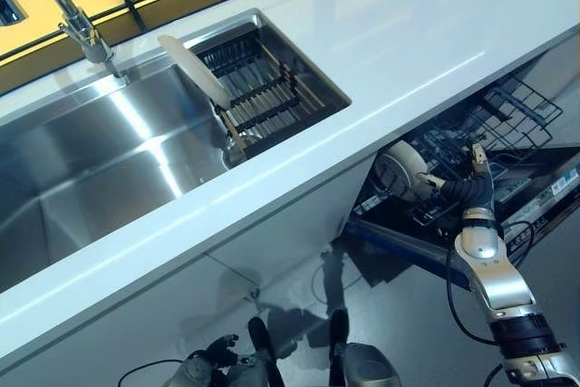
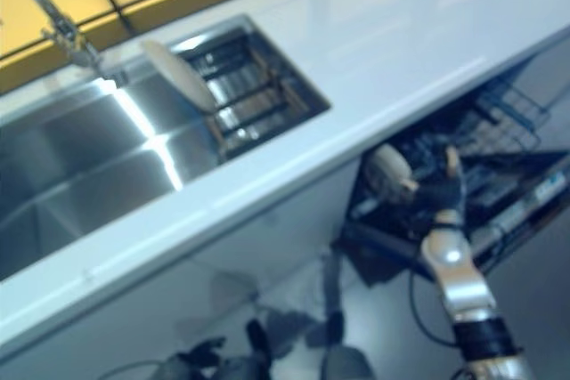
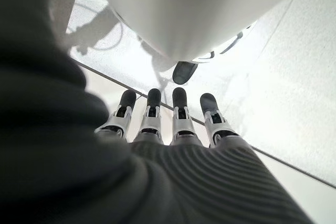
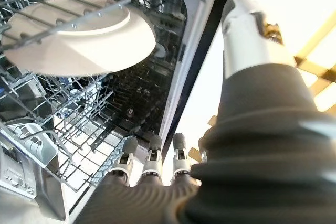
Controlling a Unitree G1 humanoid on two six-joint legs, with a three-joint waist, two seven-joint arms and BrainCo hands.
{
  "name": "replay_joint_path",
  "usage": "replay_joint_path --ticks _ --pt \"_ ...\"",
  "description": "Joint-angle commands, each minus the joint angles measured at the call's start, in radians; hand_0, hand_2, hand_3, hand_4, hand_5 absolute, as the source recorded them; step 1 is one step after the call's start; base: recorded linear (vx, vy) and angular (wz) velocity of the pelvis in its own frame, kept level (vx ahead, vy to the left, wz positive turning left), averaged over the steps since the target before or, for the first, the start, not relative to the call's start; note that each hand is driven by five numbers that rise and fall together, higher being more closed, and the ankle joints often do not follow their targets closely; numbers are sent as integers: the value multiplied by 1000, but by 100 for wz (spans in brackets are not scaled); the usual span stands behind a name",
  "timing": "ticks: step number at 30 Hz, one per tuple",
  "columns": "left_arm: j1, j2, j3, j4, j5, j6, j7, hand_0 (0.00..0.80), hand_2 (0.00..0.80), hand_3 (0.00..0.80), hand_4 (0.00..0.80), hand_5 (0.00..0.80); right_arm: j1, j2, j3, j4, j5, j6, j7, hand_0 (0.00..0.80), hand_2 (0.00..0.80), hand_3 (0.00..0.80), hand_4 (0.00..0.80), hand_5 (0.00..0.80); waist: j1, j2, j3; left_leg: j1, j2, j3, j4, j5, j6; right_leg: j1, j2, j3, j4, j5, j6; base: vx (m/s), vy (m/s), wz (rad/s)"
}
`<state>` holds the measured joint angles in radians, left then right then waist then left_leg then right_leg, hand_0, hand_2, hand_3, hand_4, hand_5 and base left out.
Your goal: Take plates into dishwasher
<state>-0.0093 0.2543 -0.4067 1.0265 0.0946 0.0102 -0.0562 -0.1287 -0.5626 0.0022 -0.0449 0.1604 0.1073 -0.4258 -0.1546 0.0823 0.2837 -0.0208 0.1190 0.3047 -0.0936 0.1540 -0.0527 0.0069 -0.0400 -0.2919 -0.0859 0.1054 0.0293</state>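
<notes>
Right wrist view shows the right hand [image 4: 152,169], fingers straight and empty, just beside the round white ceramic plate [image 4: 79,38] standing in the black wire dishwasher rack [image 4: 63,114]. That plate looks placed, so the next move calls for fetching the second white plate [image 1: 195,72] leaning in the steel sink [image 1: 100,156] above the rack. The left hand [image 3: 168,124] hangs low over the floor, fingers relaxed, holding nothing.

Right robot hand [image 4: 152,174] and left robot hand [image 3: 173,129] both hold fingers straight.

Your two head views look down on the counter [image 1: 381,52], sink [image 1: 82,160] and open dishwasher [image 1: 507,160]. Your right wrist view shares the dishwasher rack [image 4: 58,114] from close; your left wrist view faces the floor [image 3: 294,93].
</notes>
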Motion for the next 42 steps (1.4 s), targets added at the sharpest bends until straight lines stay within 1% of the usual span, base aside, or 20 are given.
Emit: replay_joint_path --ticks 1,5,6,10,12,15,18,21,23,28,29,30,33,34,35,37,38,40,41,42 --pt "5 14 45 38 -25 -28 18 0 0 0 0 0 -10 -9 -89 -110 0 -121 -28 0 0 0 0 0 -11 -60 -41 93 -69 106 6 -226 42 41 8 57 -1 -156 22 37 30 -9" --pt "27 8 65 54 -25 -37 21 0 0 0 0 0 30 -25 -156 -176 -9 -165 -59 0 0 0 0 0 -20 -63 -61 108 -70 115 6 -236 45 53 8 60 -1 -160 27 31 38 -9" --pt "27 8 65 55 -24 -38 21 0 0 0 0 0 32 -25 -157 -178 -9 -165 -59 0 0 0 0 0 -19 -63 -61 108 -70 115 6 -237 45 53 8 60 -1 -160 28 29 46 -6" --pt "47 3 85 83 -26 -47 24 0 0 0 0 0 51 -61 -207 -234 -31 -203 -26 0 0 0 0 0 -20 -67 -91 128 -74 123 6 -252 51 67 6 62 -1 -165 33 29 62 -3" --pt "55 1 98 100 -25 -47 25 0 0 0 0 0 45 -93 -217 -248 -56 -225 26 0 0 0 0 0 -14 -70 -111 141 -78 128 6 -262 56 78 3 59 -1 -167 36 48 93 -2" --pt "61 8 117 120 -26 -51 22 0 0 0 0 0 9 -149 -213 -261 -65 -227 119 0 0 0 0 0 0 -76 -130 156 -84 129 6 -271 64 92 -2 51 -1 -170 40 40 113 -3" --pt "67 17 133 143 -32 -61 24 0 0 0 0 0 -37 -207 -189 -268 -85 -214 213 0 0 0 0 0 17 -84 -147 167 -93 121 6 -279 72 106 -8 40 -1 -172 44 34 141 -2" --pt "72 22 152 159 -34 -68 28 0 0 0 0 0 -94 -260 -158 -264 -99 -194 264 0 0 0 0 0 39 -96 -160 173 -103 106 6 -285 81 118 -16 24 -1 -171 52 25 174 6" --pt "72 25 163 160 -32 -65 26 0 0 0 0 0 -123 -276 -138 -255 -123 -187 286 0 0 0 0 0 53 -101 -166 174 -111 94 6 -288 87 120 -22 13 9 -171 60 12 200 14" --pt "71 42 179 156 -45 -66 21 0 0 0 0 0 -218 -318 -75 -207 -210 -179 334 0 0 0 0 0 103 -110 -177 167 -130 45 6 -291 108 115 -47 -31 60 -164 82 3 244 15" --pt "68 49 180 151 -48 -61 23 0 0 0 0 0 -247 -334 -57 -194 -232 -178 338 0 0 0 0 0 118 -113 -178 164 -135 31 6 -293 115 110 -57 -46 86 -147 88 -4 214 37" --pt "67 49 182 149 -47 -59 22 0 0 0 0 0 -260 -339 -49 -187 -247 -180 342 0 0 0 0 0 119 -113 -178 162 -136 26 6 -294 117 107 -61 -50 95 -143 90 -5 260 38" --pt "56 68 179 136 -36 -37 18 0 0 0 0 0 -350 -397 8 -116 -402 -191 322 0 0 0 0 0 159 -116 -183 151 -154 -31 6 -297 136 88 -97 -75 191 -85 101 12 269 36" --pt "53 75 180 133 -28 -30 14 0 0 0 0 0 -381 -418 26 -93 -439 -187 323 0 0 0 0 0 168 -117 -184 149 -157 -50 6 -296 141 79 -107 -76 225 -70 102 32 314 55" --pt "50 86 176 129 -26 -20 10 0 0 0 0 0 -426 -450 55 -54 -533 -192 313 0 0 0 0 0 181 -118 -185 147 -162 -80 6 -294 148 65 -123 -71 280 -46 103 33 258 61" --pt "44 95 172 125 -19 -7 4 0 0 0 0 0 -493 -496 106 -2 -599 -189 307 0 0 0 0 0 191 -118 -186 148 -169 -119 6 -291 160 43 -145 -59 360 -23 103 43 254 52" --pt "43 104 166 125 -18 1 0 0 0 0 0 0 -533 -527 136 21 -651 -191 317 0 0 0 0 0 199 -118 -185 151 -175 -146 6 -288 167 27 -161 -47 414 -9 102 41 213 45" --pt "39 113 163 123 -11 11 -6 0 0 0 0 0 -584 -559 183 59 -744 -198 325 0 0 0 0 0 206 -119 -184 155 -181 -174 6 -288 176 12 -175 -32 469 13 102 40 184 63" --pt "40 126 159 122 1 19 -12 0 0 0 0 0 -648 -604 252 113 -806 -215 337 0 0 0 0 0 215 -121 -182 163 -189 -213 6 -290 187 -8 -191 -9 535 34 101 15 176 89" --pt "39 134 157 116 9 26 -18 0 0 0 0 0 -695 -626 295 147 -821 -225 346 0 0 0 0 0 217 -123 -180 161 -194 -227 6 -284 195 -15 -198 -9 555 31 83 2 136 114"
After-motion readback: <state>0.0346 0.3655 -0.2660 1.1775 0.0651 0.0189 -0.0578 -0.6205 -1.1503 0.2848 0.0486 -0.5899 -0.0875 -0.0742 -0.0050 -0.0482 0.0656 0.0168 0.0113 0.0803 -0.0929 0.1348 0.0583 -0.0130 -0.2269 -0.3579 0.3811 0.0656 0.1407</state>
